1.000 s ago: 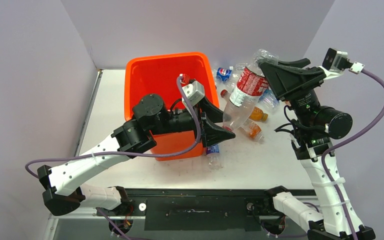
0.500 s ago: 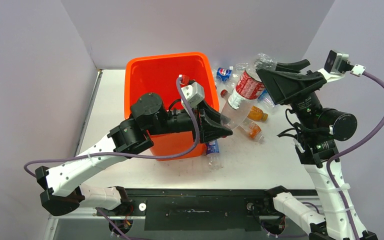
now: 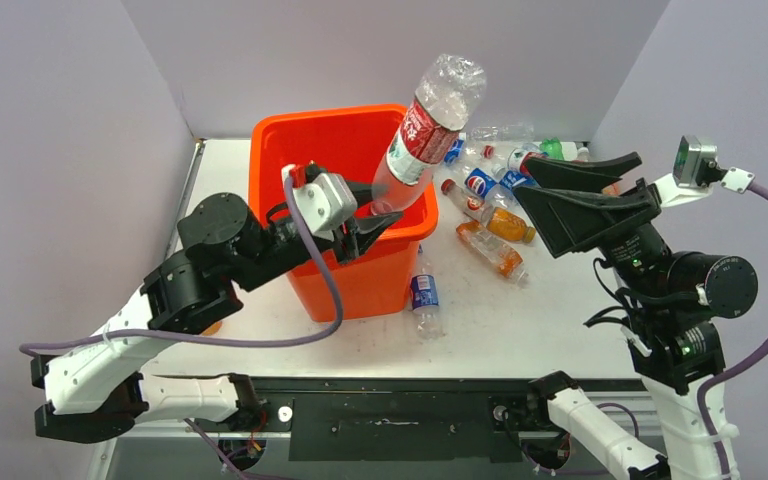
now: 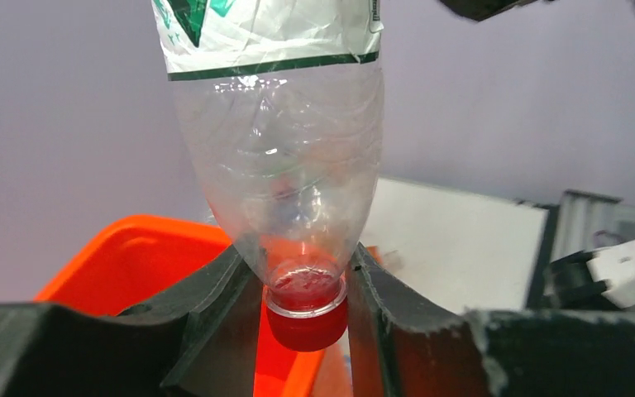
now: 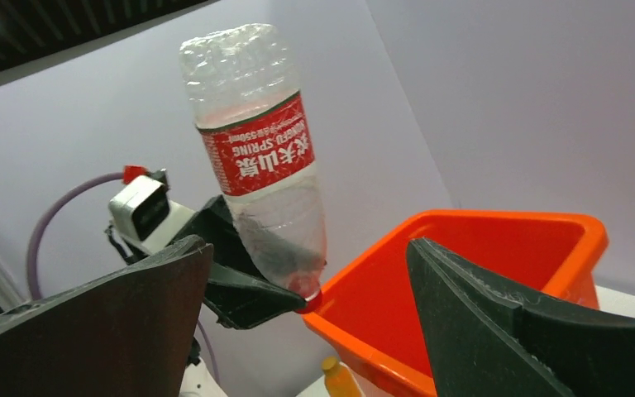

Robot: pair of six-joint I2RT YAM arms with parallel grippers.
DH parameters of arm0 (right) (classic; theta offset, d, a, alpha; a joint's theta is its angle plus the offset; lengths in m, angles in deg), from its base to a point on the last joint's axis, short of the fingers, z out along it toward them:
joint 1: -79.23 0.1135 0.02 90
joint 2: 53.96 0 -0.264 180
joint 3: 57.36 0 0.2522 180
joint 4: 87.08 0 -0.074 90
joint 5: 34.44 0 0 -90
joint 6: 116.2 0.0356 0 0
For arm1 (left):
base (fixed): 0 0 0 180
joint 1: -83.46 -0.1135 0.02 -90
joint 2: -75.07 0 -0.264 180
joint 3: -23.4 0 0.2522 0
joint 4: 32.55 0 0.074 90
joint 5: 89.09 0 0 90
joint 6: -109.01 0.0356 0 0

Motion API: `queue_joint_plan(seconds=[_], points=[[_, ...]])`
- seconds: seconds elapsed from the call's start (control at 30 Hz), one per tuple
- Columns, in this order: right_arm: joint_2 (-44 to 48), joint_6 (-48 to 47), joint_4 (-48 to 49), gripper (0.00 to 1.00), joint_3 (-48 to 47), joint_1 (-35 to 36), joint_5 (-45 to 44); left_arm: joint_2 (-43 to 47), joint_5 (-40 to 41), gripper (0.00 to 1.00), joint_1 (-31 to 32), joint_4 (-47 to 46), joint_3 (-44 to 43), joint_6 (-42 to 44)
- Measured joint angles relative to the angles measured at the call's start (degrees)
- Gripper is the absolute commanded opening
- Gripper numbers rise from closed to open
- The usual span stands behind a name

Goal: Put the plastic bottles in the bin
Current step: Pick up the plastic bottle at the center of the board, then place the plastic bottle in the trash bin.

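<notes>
A large clear plastic bottle with a red label stands cap-down and tilted above the orange bin. My left gripper is shut on its neck just above the red cap; in the left wrist view the cap sits between the two fingers. The same bottle shows in the right wrist view over the bin's rim. My right gripper stands open and holds nothing, to the right of the bin. Several more bottles lie on the table beside the bin.
An orange bottle and a clear blue-labelled one lie close to the bin's right side. A green bottle rests near the back wall. Grey walls enclose the table on the left, back and right.
My right gripper opened, let go of the red-labelled bottle and drew back slightly. My left gripper shut on its neck and swung it up and left over the bin.
</notes>
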Motion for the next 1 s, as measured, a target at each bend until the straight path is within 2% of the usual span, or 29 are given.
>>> queue_joint_plan(seconds=[0.1,0.23,0.33,0.43,0.5,0.77,1.0], points=[[1.73,-3.10,-4.68,0.90,0.09,0.11,-1.57,2.05,10.99,0.00,4.87,0.59,2.27,11.91],[3.28,-5.18,-7.02,0.90,2.05,0.26,-2.51,2.69,27.21,0.00,13.27,-1.20,9.62,29.31],[3.39,-5.95,-7.82,0.90,4.20,0.37,-2.75,0.02,37.24,0.00,14.97,-4.83,14.19,39.67],[3.37,-6.86,-10.12,0.90,6.51,0.28,-4.20,-2.93,46.45,0.00,15.17,-15.50,20.96,51.98],[3.21,-7.15,-11.34,0.90,6.97,0.26,-4.59,-2.45,49.86,0.00,15.82,-22.34,24.11,59.69],[4.35,-12.94,-19.87,0.90,3.80,1.18,-6.34,1.81,52.41,0.00,18.99,-33.59,26.60,77.61],[7.91,-17.84,-28.04,0.90,-2.93,1.57,-5.46,8.66,44.87,0.00,20.68,-35.45,26.14,87.38]])
